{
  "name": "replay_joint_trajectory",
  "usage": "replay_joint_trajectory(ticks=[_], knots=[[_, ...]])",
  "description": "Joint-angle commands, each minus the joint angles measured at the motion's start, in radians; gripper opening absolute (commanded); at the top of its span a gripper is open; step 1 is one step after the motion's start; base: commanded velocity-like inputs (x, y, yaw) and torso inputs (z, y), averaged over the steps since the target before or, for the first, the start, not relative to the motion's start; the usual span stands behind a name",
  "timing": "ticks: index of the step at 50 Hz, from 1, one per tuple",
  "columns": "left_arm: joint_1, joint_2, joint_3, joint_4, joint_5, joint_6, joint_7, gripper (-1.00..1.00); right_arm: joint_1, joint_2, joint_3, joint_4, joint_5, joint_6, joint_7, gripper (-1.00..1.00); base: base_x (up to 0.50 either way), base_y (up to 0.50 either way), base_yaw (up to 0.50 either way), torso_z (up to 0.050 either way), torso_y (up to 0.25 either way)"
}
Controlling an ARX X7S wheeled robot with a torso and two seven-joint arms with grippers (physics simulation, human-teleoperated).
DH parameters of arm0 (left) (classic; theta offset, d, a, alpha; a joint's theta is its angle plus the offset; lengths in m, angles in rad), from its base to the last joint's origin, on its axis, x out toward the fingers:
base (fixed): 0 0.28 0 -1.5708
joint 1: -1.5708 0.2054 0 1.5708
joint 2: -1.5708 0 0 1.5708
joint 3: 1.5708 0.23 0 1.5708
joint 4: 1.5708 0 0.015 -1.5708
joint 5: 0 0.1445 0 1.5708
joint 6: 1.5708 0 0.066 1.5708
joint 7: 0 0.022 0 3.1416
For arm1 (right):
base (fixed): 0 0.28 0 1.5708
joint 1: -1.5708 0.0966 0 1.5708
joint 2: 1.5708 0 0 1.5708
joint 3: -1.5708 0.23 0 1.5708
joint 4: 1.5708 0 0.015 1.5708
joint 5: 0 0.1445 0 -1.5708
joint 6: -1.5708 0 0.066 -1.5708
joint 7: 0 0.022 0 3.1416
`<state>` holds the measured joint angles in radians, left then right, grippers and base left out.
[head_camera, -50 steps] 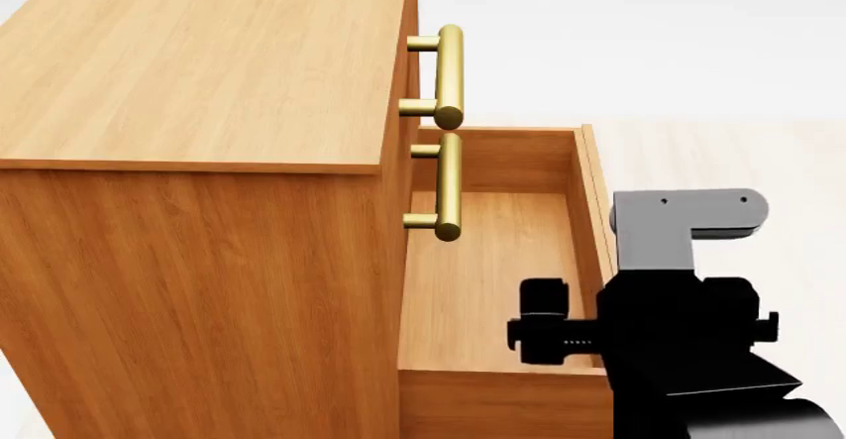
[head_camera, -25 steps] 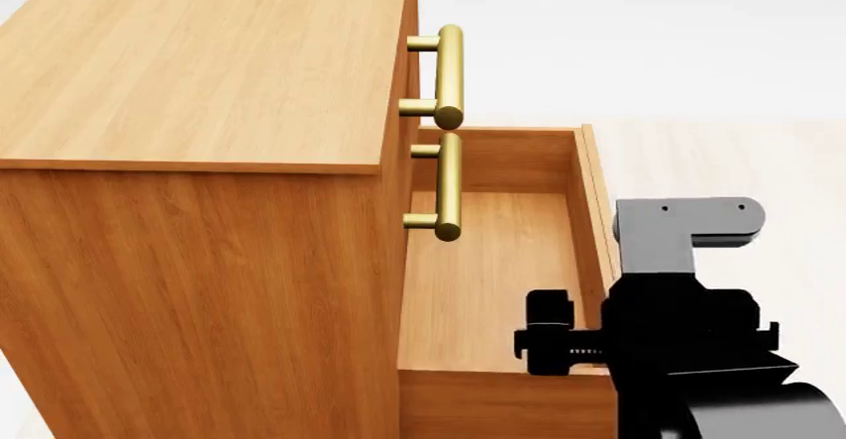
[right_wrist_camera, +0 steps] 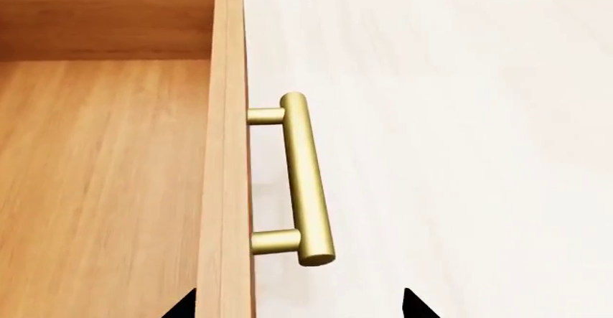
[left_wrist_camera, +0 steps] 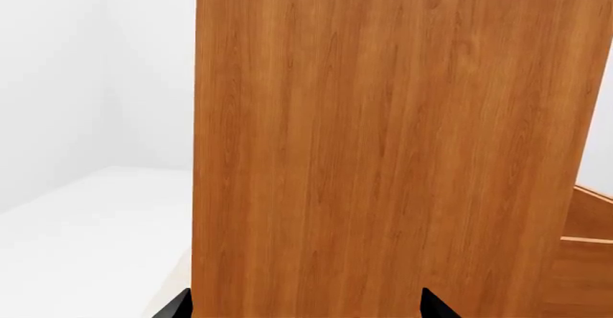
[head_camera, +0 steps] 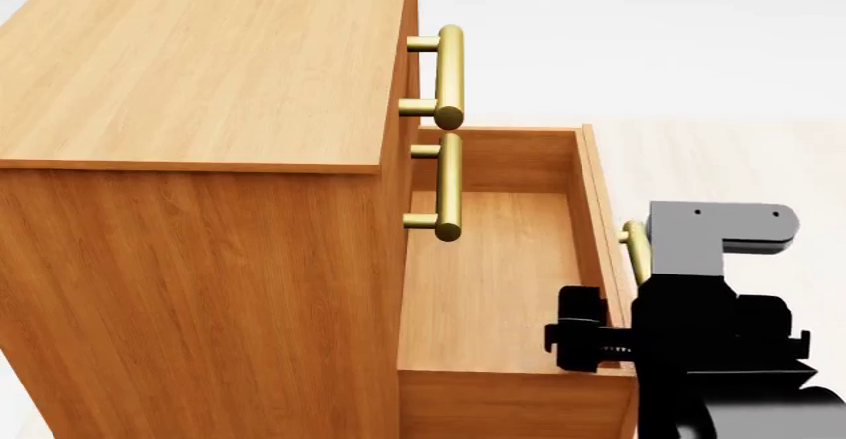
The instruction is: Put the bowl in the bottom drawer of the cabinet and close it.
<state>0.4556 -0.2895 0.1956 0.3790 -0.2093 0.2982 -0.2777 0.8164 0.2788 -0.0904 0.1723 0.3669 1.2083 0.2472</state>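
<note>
The cabinet (head_camera: 198, 72) fills the left of the head view. Its bottom drawer (head_camera: 489, 261) is pulled out, and the floor that shows is bare wood. My right arm (head_camera: 720, 345) hangs over the drawer's front panel, beside its brass handle (head_camera: 637, 251). In the right wrist view my right gripper (right_wrist_camera: 298, 307) is open, its fingertips straddling the front panel (right_wrist_camera: 225, 153), with the handle (right_wrist_camera: 304, 178) just ahead. My left gripper (left_wrist_camera: 306, 309) is open, facing the cabinet's flat side wall (left_wrist_camera: 383, 146). The bowl is out of view.
The two upper drawers are shut, and their brass handles (head_camera: 450, 62) (head_camera: 450, 186) jut out above the open drawer. Pale floor (right_wrist_camera: 460, 153) spreads beyond the drawer front. A white floor (left_wrist_camera: 86, 232) lies beside the cabinet wall.
My right arm has shifted to the right and slightly down in the head view, uncovering the bottom drawer's handle. The drawer and cabinet have not moved.
</note>
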Motion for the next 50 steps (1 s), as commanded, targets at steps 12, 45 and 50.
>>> replay_joint_trajectory(ticks=[12, 45, 50], knots=[[-0.001, -0.010, 0.010, 0.006, -0.004, -0.003, -0.014, 1.00, -0.006, 0.026, 0.008, 0.051, -0.027, -0.054, 0.014, 1.00, 0.00, 0.00, 0.00, 0.000, 0.000], [-0.007, -0.021, 0.021, -0.004, -0.008, 0.005, -0.026, 1.00, 0.007, 0.066, 0.023, 0.141, -0.046, -0.112, 0.021, 1.00, 0.00, 0.00, 0.00, 0.000, 0.000], [-0.005, -0.024, 0.022, 0.002, -0.010, 0.002, -0.029, 1.00, 0.004, 0.071, 0.033, 0.158, -0.047, -0.123, 0.025, 1.00, 0.00, 0.00, 0.00, 0.000, 0.000]])
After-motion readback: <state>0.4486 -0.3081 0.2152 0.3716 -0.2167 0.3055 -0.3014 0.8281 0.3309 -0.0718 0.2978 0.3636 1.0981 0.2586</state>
